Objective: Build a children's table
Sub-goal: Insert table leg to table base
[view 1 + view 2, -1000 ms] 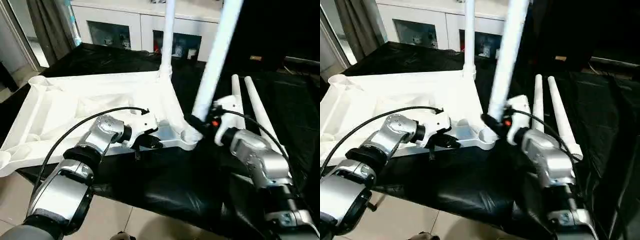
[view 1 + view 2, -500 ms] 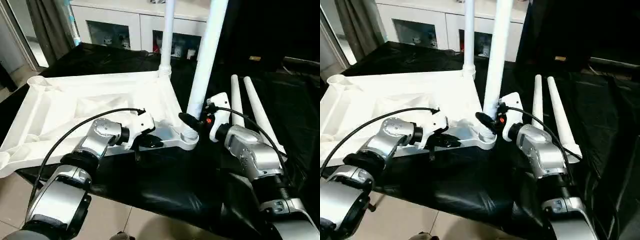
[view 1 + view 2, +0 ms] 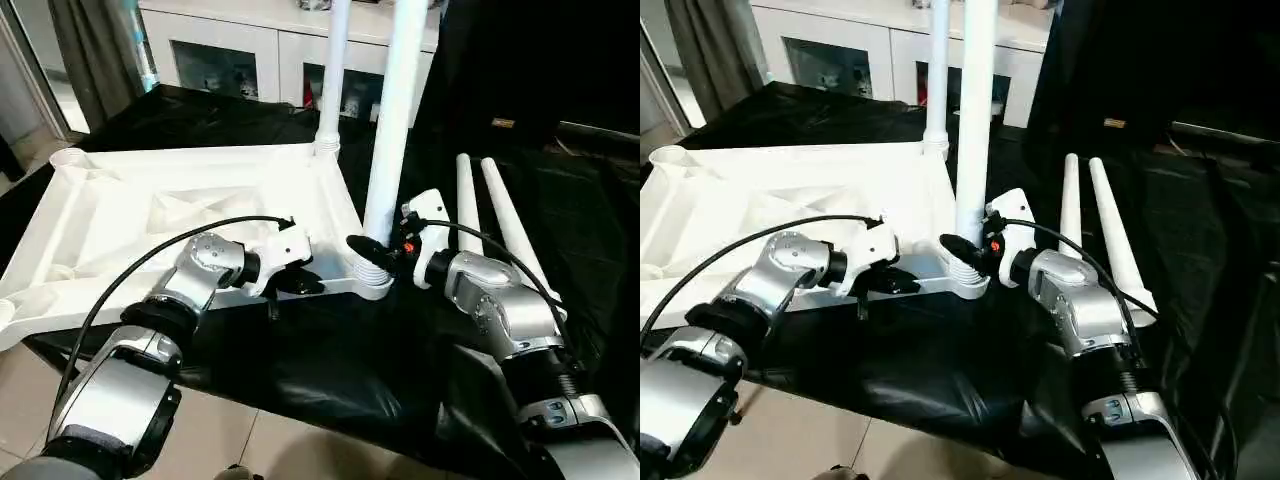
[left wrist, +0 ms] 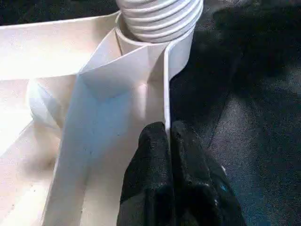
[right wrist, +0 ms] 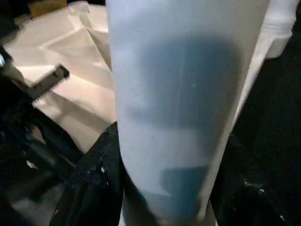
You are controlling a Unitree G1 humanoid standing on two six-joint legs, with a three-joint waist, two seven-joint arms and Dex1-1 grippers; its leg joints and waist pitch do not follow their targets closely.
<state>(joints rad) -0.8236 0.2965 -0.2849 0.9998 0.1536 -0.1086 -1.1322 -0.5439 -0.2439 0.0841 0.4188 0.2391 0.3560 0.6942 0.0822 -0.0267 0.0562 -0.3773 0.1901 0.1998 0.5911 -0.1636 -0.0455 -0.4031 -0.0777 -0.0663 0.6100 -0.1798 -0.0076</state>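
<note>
Black sheeting covers the desk point(image 3: 330, 350), with white glass-fronted cabinets point(image 3: 250, 60) behind. On it lies the upturned white ribbed plastic tabletop point(image 3: 180, 200), one upright leg point(image 3: 333, 70) at its far corner. Two spare white tapered legs point(image 3: 490, 215) lie alongside. The right gripper point(image 3: 375, 258) clasps another upright leg point(image 3: 390, 130) at the near corner socket; the left gripper point(image 4: 168, 136), jaws together, presses the tabletop rim.

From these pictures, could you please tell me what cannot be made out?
- Tops of both upright white tube legs: cut off by the head views' upper edge.
- How deep the near leg sits in the white plastic tabletop's corner socket: hidden inside it.
- Right gripper's far finger: behind the leg.
</note>
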